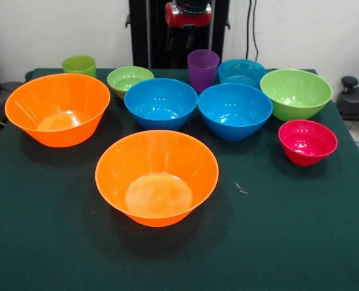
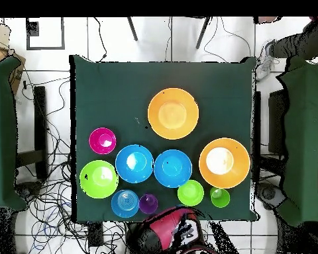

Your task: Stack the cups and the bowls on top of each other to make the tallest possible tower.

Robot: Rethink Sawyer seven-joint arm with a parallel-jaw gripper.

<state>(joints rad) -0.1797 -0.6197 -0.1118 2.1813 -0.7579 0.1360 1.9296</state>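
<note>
Presently no tower: find every piece standing alone on the table (image 1: 301, 230), the orange bowls (image 1: 157, 176) at lower centre and middle left of the front view, the cups (image 1: 203, 68) along the top row. Note the gripper (image 1: 179, 41) at top centre, fingers spread and empty. Expect trouble from glossy flared rims slipping out of a pinch, from nudging the closely packed blue bowls (image 1: 161, 102), or from starting on a narrow base.

Even bright light, soft shadows

Green-clothed table (image 1: 40, 242), separate bowls (image 1: 157, 176), cups (image 1: 202, 68)
</note>
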